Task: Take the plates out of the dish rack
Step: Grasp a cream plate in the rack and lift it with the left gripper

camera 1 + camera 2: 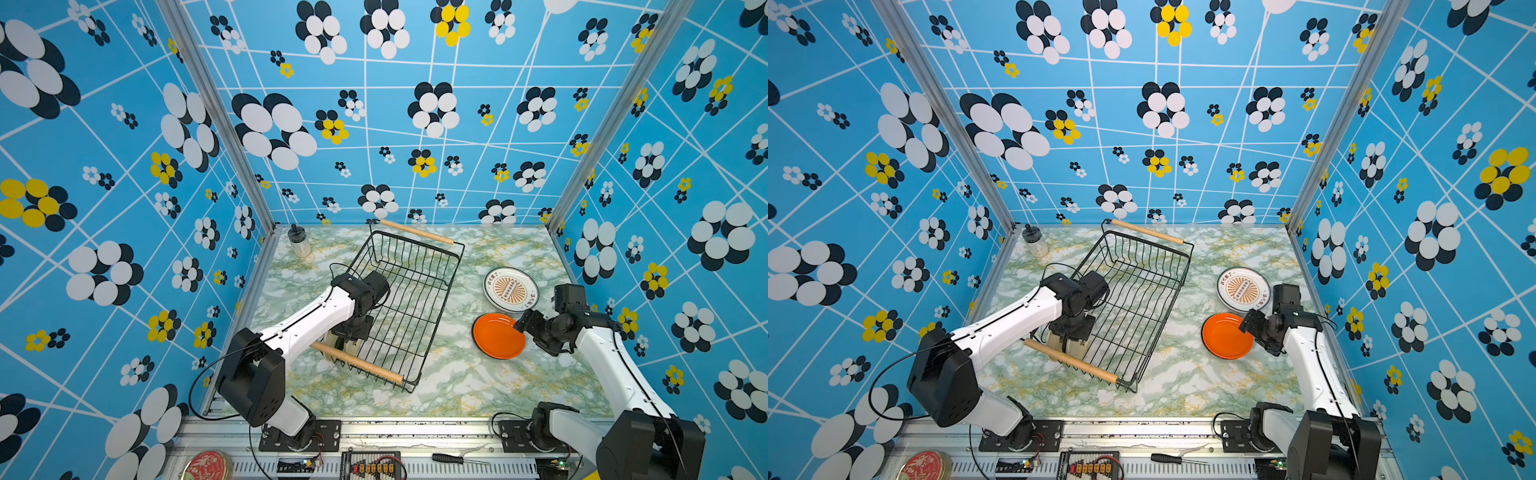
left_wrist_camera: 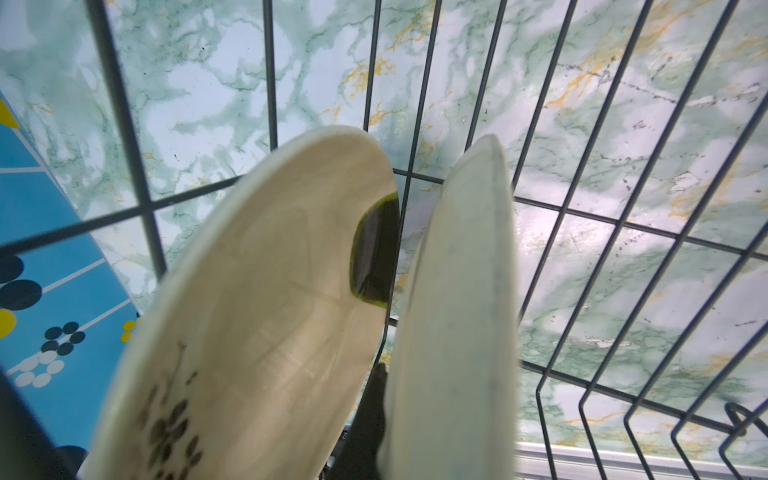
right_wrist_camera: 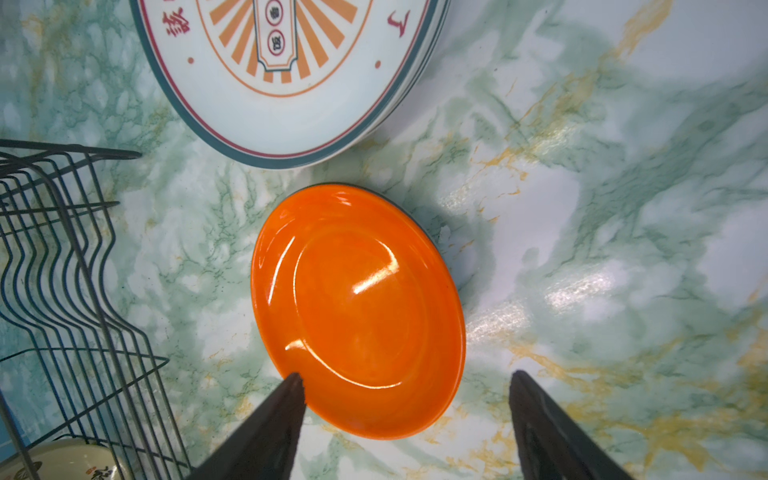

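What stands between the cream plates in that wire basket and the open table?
Only the walls of the black wire dish rack and its light wooden rod handle; the two cream round plates would need lifting over.

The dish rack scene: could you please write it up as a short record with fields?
dish rack: centre of table, set at an angle
in rack: two cream plates on edge, at its near end
orange plate: flat on table, right of rack
printed white plate: flat on table, behind orange plate
left tool: shut, one finger between the cream plates; which one it pinches is unclear
right tool: open, above orange plate's edge
jar: back-left corner
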Tool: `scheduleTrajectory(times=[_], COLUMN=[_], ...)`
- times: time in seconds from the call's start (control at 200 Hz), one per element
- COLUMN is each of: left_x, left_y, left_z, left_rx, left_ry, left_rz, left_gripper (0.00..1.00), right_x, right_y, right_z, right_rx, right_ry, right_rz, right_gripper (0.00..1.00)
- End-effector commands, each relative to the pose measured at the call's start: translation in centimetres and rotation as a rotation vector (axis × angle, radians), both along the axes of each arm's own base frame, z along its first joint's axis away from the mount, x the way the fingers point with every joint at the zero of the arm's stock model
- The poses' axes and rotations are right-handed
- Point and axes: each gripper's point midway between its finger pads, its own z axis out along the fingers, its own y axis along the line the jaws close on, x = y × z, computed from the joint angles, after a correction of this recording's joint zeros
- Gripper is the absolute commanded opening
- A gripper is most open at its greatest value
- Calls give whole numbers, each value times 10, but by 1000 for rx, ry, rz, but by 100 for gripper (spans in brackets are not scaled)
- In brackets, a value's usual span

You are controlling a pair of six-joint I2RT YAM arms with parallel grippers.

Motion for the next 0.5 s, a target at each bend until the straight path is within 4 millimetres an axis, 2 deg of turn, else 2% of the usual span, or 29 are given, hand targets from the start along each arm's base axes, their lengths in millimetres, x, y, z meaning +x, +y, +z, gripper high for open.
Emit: scheduleTrajectory(times=[0.0, 0.31, 0.5], left_x=[6, 8, 12], left_y=[-3, -29, -64], left_z=[14, 52, 98], left_rx=[-19, -115, -270], left_ry=[-15, -73, -139], left_rz=[-1, -48, -72], left_gripper=[1, 0, 0], right_x=[2, 11, 21], right_y=[1, -1, 1], right_z=[8, 19, 42], right_rx=[12, 9, 16], right_ry=[-22, -47, -105], right_rz=[-1, -1, 21], right_gripper=[79, 79, 80])
